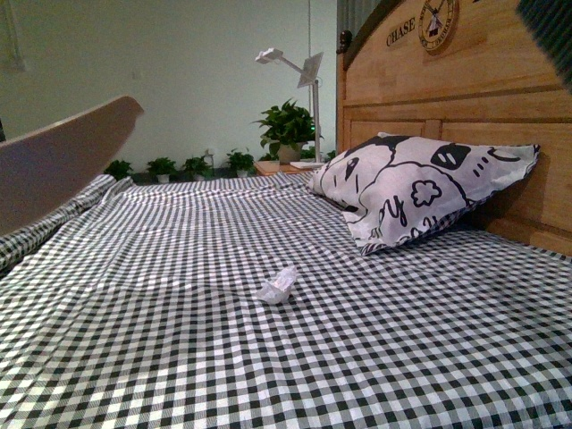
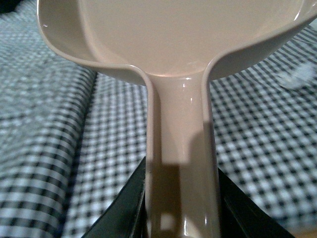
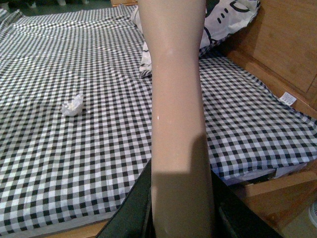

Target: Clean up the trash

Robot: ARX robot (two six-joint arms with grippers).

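Observation:
The trash (image 1: 277,286) is a small crumpled white paper wad lying on the black-and-white checked bedsheet (image 1: 179,340) near the middle of the bed. It also shows in the right wrist view (image 3: 73,105), and as a white blur in the left wrist view (image 2: 297,77). My left gripper (image 2: 181,218) is shut on the handle of the beige dustpan (image 2: 173,34), whose pan shows at the left edge of the front view (image 1: 54,161), held above the bed. My right gripper (image 3: 181,213) is shut on the beige handle of the brush (image 3: 176,99); its head is out of view.
A printed pillow (image 1: 411,183) leans on the wooden headboard (image 1: 465,80) at the right. Potted plants (image 1: 286,130) and a white lamp (image 1: 304,71) stand beyond the bed's far end. The wooden bed frame (image 3: 277,74) runs along the sheet's edge.

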